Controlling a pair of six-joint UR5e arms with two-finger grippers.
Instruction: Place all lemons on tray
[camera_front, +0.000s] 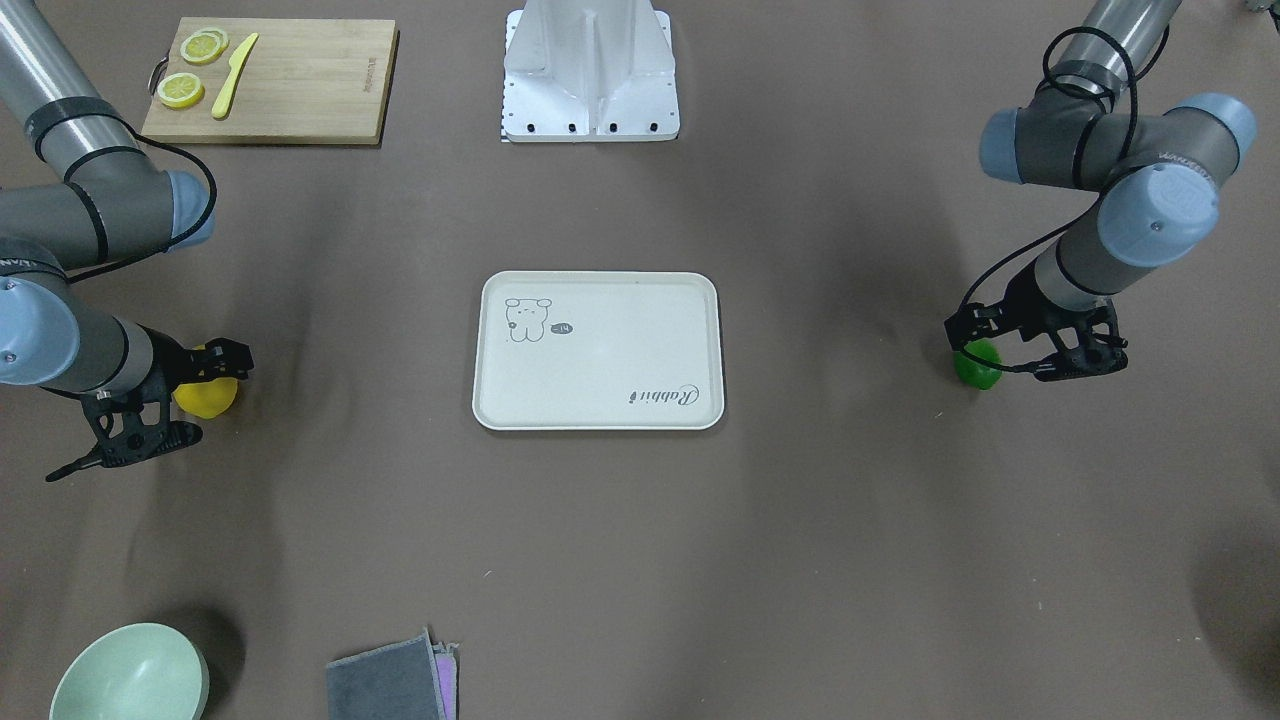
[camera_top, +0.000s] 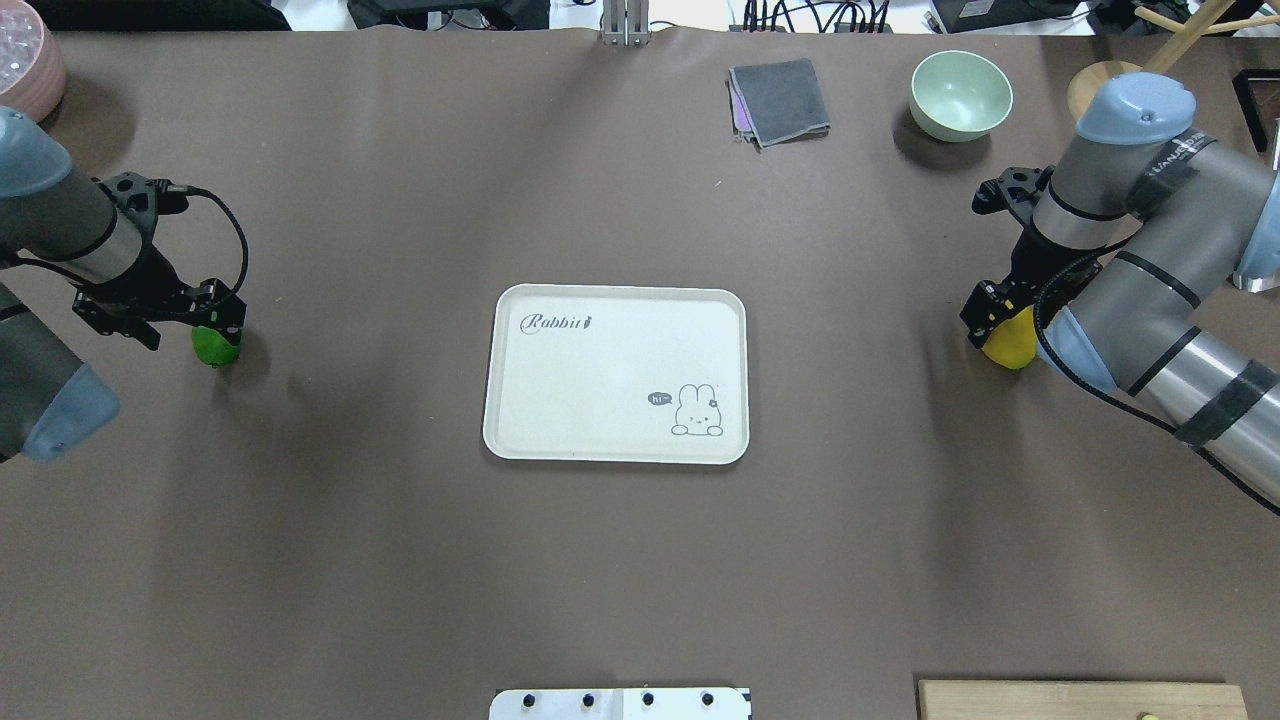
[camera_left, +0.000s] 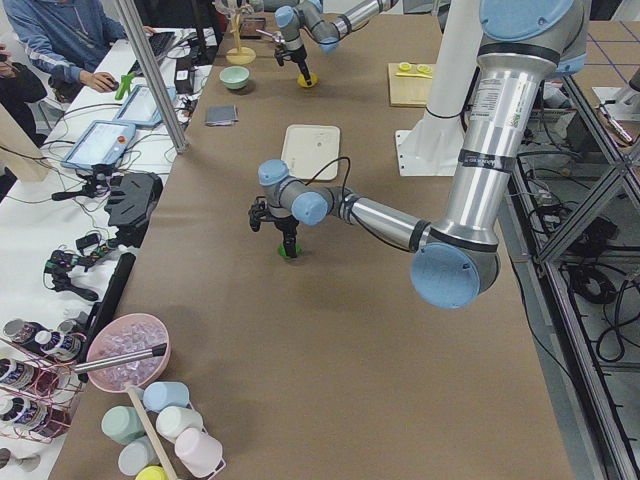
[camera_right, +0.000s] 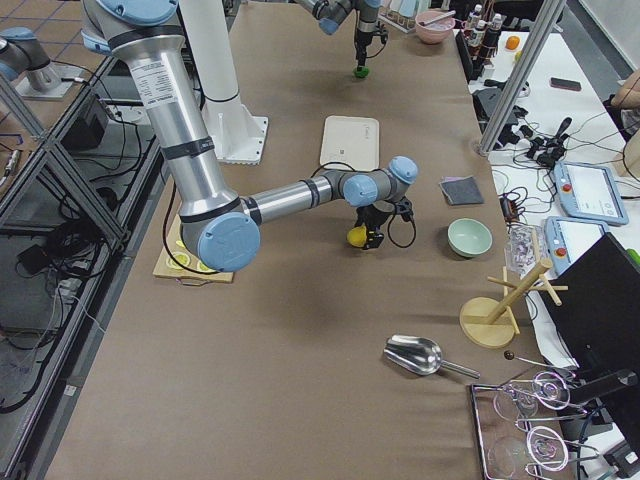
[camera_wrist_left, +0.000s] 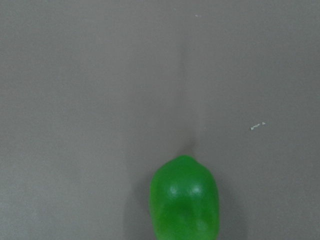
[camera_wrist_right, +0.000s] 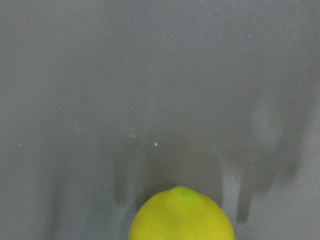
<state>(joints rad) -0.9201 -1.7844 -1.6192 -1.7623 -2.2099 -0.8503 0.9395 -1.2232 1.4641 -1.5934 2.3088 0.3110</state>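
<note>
The off-white tray (camera_top: 615, 330) with the rabbit drawing lies at the table's middle, with nothing on it. The green lemon (camera_top: 217, 346) rests on the table at the far left. My left gripper (camera_top: 216, 325) stands straight down over it, its fingers still open around the fruit; the lemon fills the bottom of the left wrist view (camera_wrist_left: 185, 200). The yellow lemon (camera_top: 1010, 340) sits at the far right. My right gripper (camera_top: 995, 310) is down on it and still open around it; it shows at the bottom of the right wrist view (camera_wrist_right: 182, 215). The fingertips are hidden in both wrist views.
A wooden cutting board (camera_front: 300, 85) with lemon slices (camera_front: 181, 90) and a yellow knife (camera_front: 234, 75) lies near the robot's right. A green bowl (camera_top: 960, 93) and a folded grey cloth (camera_top: 782, 100) sit at the far edge. The robot's base (camera_front: 590, 75) is behind the tray.
</note>
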